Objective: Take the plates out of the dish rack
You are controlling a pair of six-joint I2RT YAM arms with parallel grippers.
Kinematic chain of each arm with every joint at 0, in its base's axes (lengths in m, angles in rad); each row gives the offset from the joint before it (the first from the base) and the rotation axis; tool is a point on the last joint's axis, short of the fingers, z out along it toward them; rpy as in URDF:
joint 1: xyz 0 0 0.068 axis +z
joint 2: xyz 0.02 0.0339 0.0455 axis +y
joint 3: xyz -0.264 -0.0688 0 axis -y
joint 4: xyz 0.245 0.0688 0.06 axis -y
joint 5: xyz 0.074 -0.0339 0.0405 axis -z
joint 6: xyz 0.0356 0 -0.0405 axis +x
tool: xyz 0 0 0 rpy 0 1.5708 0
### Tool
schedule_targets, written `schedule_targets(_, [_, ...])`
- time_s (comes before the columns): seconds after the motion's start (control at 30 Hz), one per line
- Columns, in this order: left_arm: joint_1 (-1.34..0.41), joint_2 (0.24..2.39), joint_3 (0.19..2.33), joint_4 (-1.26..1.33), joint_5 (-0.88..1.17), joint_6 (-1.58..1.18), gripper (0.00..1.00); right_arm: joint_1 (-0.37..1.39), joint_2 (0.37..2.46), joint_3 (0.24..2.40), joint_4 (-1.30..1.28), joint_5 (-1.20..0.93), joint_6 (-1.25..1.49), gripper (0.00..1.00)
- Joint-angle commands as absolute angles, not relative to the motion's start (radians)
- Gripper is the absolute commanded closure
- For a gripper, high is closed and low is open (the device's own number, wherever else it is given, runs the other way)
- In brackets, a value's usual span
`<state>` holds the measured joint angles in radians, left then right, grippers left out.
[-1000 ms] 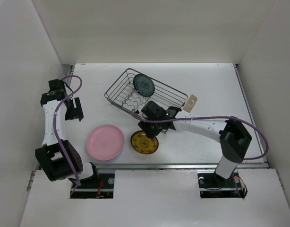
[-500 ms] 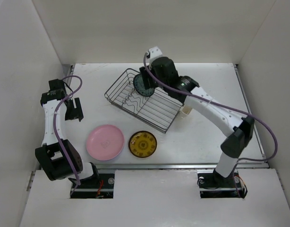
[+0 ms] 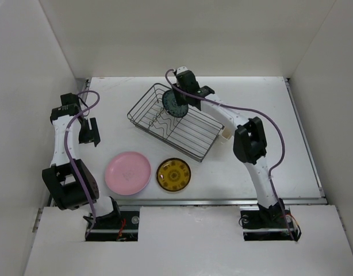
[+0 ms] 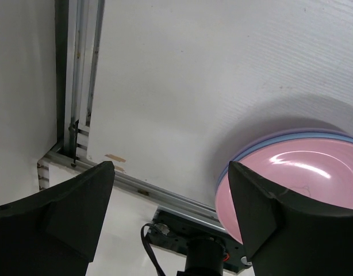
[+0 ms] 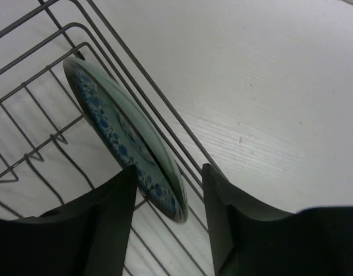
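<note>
Small dark teal patterned plate (image 5: 122, 129) stands on edge at the 11 o'clock end of the dark wire dish rack (image 3: 191, 137). Right gripper (image 5: 168, 172) fingers apart, straddling its rim. Advice: close squarely, lift straight up clear of the wires. Left gripper (image 4: 171, 169) spread, empty.

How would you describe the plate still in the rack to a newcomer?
Find the dark wire dish rack on the white table. One small plate stands on edge at its far end: dark teal, patterned, unlike the pink plate and yellow plate lying flat outside.
</note>
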<state>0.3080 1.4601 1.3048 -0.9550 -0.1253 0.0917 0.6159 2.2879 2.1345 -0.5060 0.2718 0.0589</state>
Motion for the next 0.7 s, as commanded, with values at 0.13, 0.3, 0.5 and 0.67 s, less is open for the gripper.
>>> schedule_targets(0.13, [0.304,1.482,1.355,-0.971,-0.161,0.092,0.22,0.601,2.318,2.241,-0.440,0.261,0.044,0.89])
schedule_targets(0.3, [0.304,1.482,1.355,-0.971,-0.161,0.092,0.22,0.601,2.229,2.148,-0.407,0.307,-0.035,1.00])
schedule_targets(0.5, [0.304,1.491,1.345,-0.971,-0.152,0.092,0.22,0.632,2.105,2.114,-0.347,0.445,-0.093,1.00])
schedule_targets(0.67, [0.304,1.471,1.345,-0.971,-0.143,0.092,0.22,0.657,2.013,2.105,-0.318,0.506,-0.133,1.00])
